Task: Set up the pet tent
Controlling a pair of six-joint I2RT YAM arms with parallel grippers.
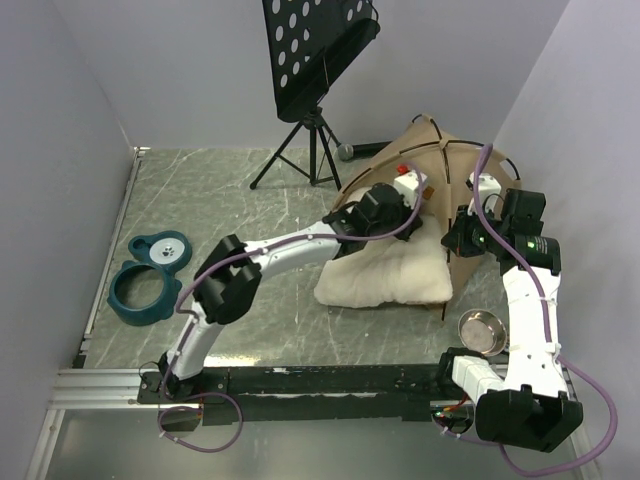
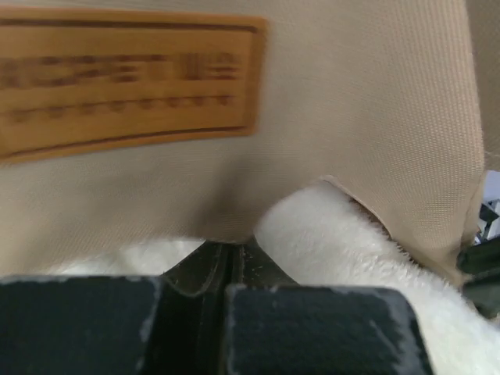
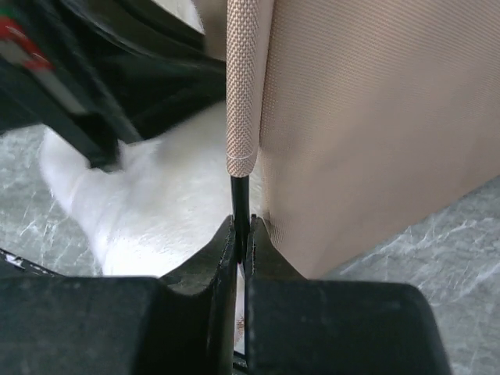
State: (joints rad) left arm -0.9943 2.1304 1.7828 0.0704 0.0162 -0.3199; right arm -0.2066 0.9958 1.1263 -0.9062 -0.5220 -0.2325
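The tan pet tent (image 1: 440, 160) stands at the back right, with a cream pillow (image 1: 385, 270) spilling out of its front. My left gripper (image 1: 405, 195) reaches into the tent's opening. In the left wrist view it (image 2: 231, 246) is shut on the lower edge of the tan fabric (image 2: 351, 117), just below the label patch (image 2: 125, 82) and with the pillow (image 2: 336, 234) on both sides. My right gripper (image 1: 455, 240) is at the tent's front right edge. In the right wrist view it (image 3: 241, 230) is shut on the thin black pole (image 3: 239, 199) that comes out of the woven tan sleeve (image 3: 244, 86).
A black music stand (image 1: 315, 50) on a tripod and a microphone (image 1: 348, 152) stand behind the tent. A blue double-ring holder (image 1: 150, 277) lies at the left. A metal bowl (image 1: 481, 331) sits by the right arm. Walls close in on three sides.
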